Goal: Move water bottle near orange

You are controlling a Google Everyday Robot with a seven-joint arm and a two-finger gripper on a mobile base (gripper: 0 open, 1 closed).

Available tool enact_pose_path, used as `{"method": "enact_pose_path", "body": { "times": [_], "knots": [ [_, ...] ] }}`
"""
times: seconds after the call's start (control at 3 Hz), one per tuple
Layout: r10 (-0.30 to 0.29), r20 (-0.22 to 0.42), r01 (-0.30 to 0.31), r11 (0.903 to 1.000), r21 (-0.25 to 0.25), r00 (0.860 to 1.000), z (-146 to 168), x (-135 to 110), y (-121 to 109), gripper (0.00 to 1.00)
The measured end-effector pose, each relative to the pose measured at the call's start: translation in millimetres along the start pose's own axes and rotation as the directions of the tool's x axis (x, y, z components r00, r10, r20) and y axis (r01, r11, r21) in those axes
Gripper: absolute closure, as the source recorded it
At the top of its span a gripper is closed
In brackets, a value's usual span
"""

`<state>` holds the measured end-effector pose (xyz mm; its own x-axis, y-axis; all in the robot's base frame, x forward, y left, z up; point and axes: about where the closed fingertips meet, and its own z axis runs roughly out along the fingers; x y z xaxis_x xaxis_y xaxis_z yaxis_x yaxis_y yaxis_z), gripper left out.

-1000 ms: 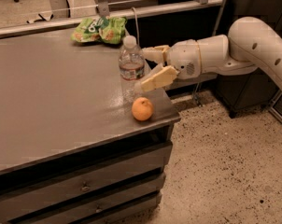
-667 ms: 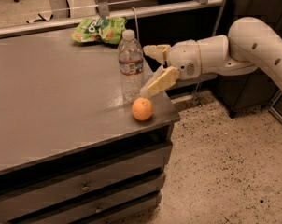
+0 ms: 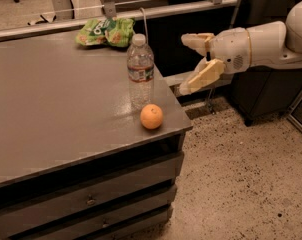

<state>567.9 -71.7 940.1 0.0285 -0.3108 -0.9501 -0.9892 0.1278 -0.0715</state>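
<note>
The water bottle point(image 3: 140, 71), clear with a white cap and a white-and-red label band, stands upright on the grey table point(image 3: 51, 114) near its right edge. The orange point(image 3: 151, 116) sits just in front of the bottle and slightly to its right, close to the table's front right corner. My gripper point(image 3: 187, 63) is open and empty, off the table's right edge, to the right of the bottle and apart from it. Its two cream fingers point(image 3: 198, 78) are spread wide.
A green snack bag point(image 3: 105, 31) lies at the table's back edge, behind the bottle. Drawers point(image 3: 91, 199) front the table below. A metal rail point(image 3: 141, 9) runs behind. Dark cabinets point(image 3: 271, 94) stand to the right, over a speckled floor point(image 3: 241, 184).
My gripper has drawn back to the right, off the table edge. The bottle stands by the orange as before.
</note>
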Motion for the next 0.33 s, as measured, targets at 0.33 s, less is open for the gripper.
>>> {"method": "enact_pose_path", "body": {
  "times": [0.33],
  "knots": [
    [-0.011, -0.001, 0.011, 0.9999, 0.005, 1.000, -6.7, -4.1, -1.8, 0.00]
  ]
}}
